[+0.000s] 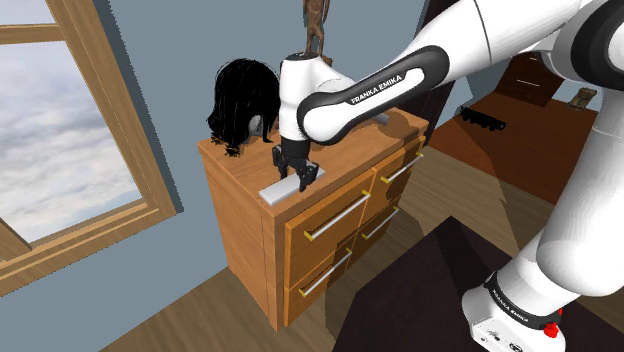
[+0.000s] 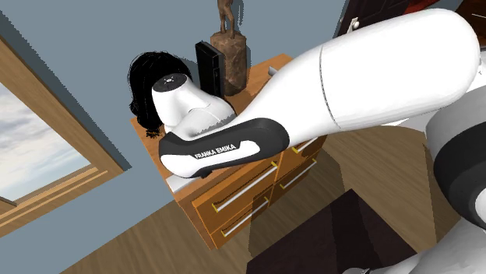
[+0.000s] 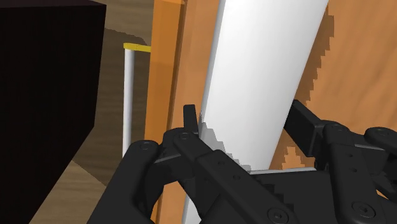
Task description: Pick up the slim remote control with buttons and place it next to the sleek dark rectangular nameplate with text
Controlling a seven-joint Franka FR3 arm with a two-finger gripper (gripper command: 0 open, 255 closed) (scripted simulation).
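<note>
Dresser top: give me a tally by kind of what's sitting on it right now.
White remote: 1
Black wig: 1
Dark nameplate: 1
Brown figurine: 1
Grey bar: 1
Total: 5

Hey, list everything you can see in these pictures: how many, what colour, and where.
dresser: one, orange-brown wood, middle of the shoulder view
drawer handles: four, silver with yellow ends, dresser front
remote: one, plain white, lying flat near the front edge of the dresser top
wig: one, black, rear of the dresser top
figurine: one, brown, back of the dresser top
nameplate: one, black, upright beside the figurine
bar: one, grey, right end of the dresser top
window: one, wooden frame, shoulder view's left
stand: one, dark, shoulder view's lower right
arm: one, white with dark joints, reaching over the dresser
gripper: one, black, down over the remote
</note>
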